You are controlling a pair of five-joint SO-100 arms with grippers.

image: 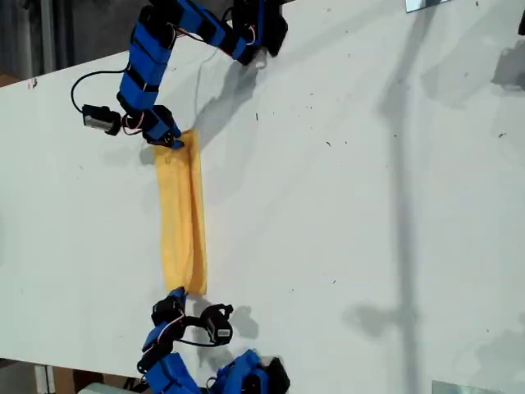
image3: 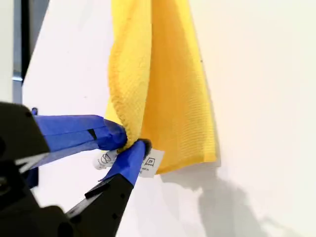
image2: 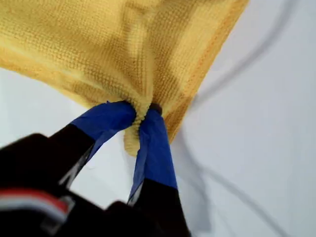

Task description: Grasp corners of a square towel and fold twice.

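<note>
- The towel [image: 180, 213] lies on the white bench [image: 369, 205] as a long narrow strip, already doubled over lengthwise, toward the exterior view's left and running from that view's top to its bottom.
- It is soft, light terry cloth: it sags, bunches where it is pinched, and I judge it will drape and slip rather than hold any shape. Only taut, even pulling from both ends should keep the layers lined up.
- The best places to hold it are the end corners, with both layers pinched together.
- My first gripper [image2: 140, 116] has its jaws clenched on a bunched corner of the cloth, and a small nub of fabric pokes out behind the tips.
- My second gripper [image3: 131, 143] has its jaws clamped on the folded edge, right at the small white tag [image3: 148, 165].
- In the exterior view an arm meets each end of the strip, but the tag is too small to find there, so I cannot tell which arm is which.
- I cannot tell how many layers each pinch holds. The corners under the fold are hidden, and the arm bases are cut off at that view's edges.
</note>
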